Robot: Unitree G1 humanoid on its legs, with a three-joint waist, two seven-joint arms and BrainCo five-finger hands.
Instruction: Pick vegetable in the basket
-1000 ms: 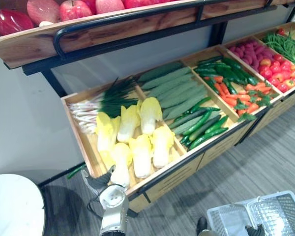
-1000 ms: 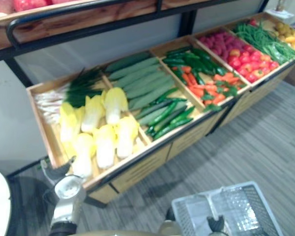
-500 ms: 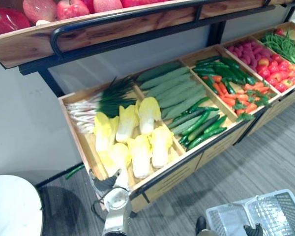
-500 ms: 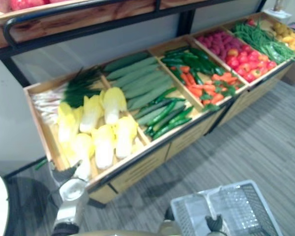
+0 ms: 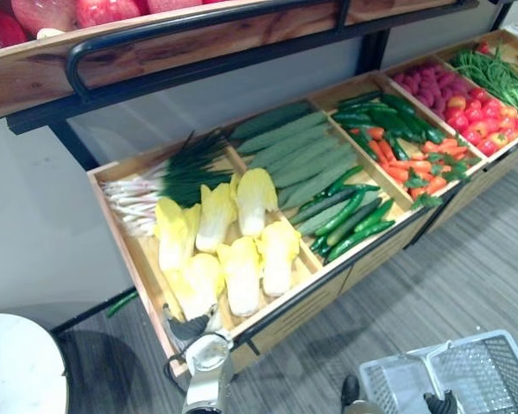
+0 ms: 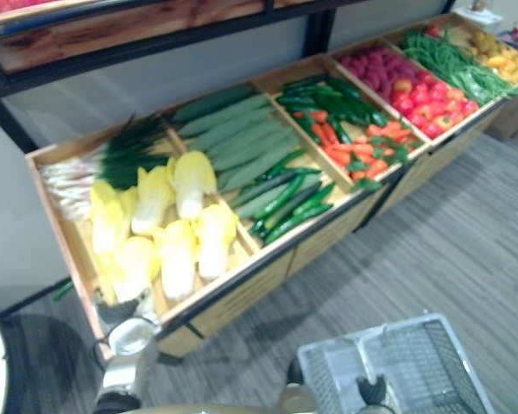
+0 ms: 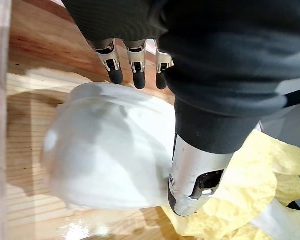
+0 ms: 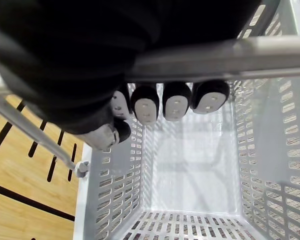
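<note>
1. Left hand (image 5: 190, 329) is at the front left corner of the crate (image 5: 304, 304), over the nearest cabbage (image 7: 102, 150).
2. Fingers (image 7: 135, 70) reach straight across the cabbage's white stem end, with the thumb (image 7: 192, 182) on the opposite side. The hand is unclenched: it straddles the cabbage and has no grip yet (whether the tips touch, cannot tell). Likely spread wide to take the thick end.
3. The cabbage lies in the crate, stem end toward the front, so the front edge is the easy approach.
4. Right hand (image 8: 90, 60) is curled round the handle (image 8: 225, 56) of the basket (image 8: 270, 150). The basket is empty, mouth up, low and to the right of the crate, probably kept ready for the drop.
5. Judged step: pre-grasp. Closing the hand comes next.
</note>
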